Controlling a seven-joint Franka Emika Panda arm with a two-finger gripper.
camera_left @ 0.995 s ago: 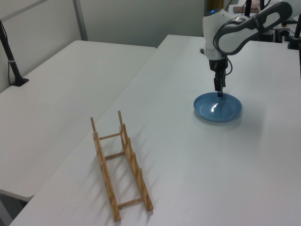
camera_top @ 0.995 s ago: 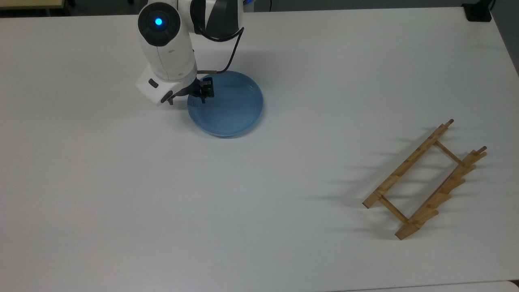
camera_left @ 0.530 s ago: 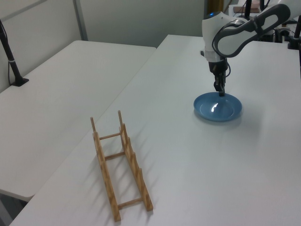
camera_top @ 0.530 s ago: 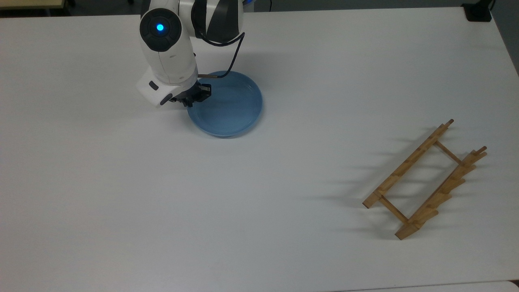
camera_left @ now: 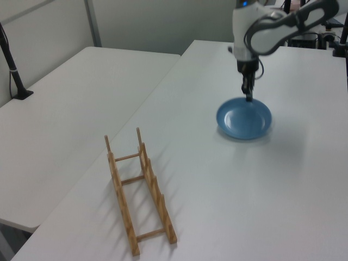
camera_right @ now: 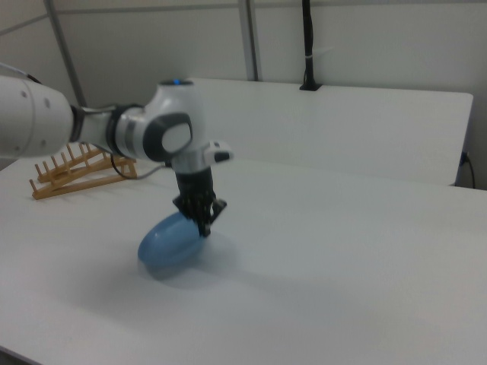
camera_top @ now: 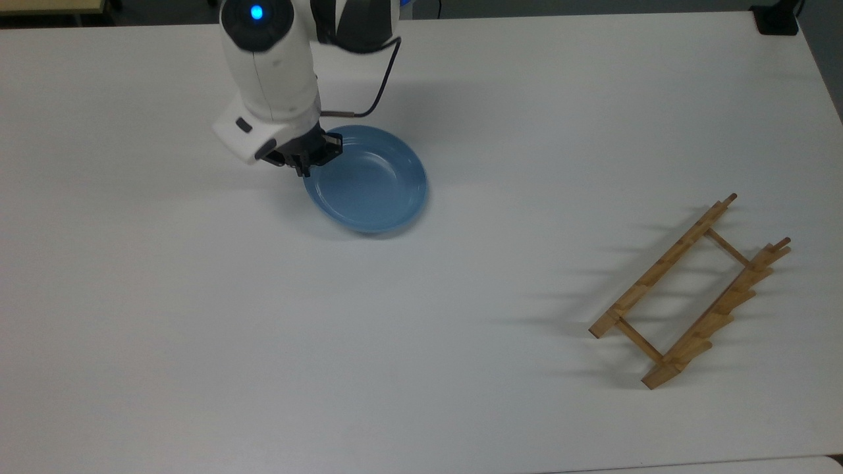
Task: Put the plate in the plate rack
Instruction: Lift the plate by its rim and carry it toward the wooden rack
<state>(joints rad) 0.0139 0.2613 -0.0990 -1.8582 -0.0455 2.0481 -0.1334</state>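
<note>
The light-blue plate (camera_top: 367, 179) (camera_left: 244, 118) (camera_right: 172, 239) hangs tilted just above the white table, its gripped edge raised. My gripper (camera_top: 309, 158) (camera_left: 248, 97) (camera_right: 202, 226) is shut on the plate's rim at the top view's left side of the plate. The wooden plate rack (camera_top: 693, 295) (camera_left: 139, 188) (camera_right: 77, 172) lies on the table far off at the top view's lower right, with nothing in it.
The white table (camera_top: 421, 342) spreads wide between plate and rack. A second white table (camera_left: 60, 125) adjoins it at the left view's left. A black pole on a base (camera_left: 12, 68) stands there. Another black block (camera_top: 777, 18) sits at the top view's far right corner.
My gripper has closed on the plate's rim and lifted it. The plate now tilts off the table and has shifted slightly; the rack has not moved.
</note>
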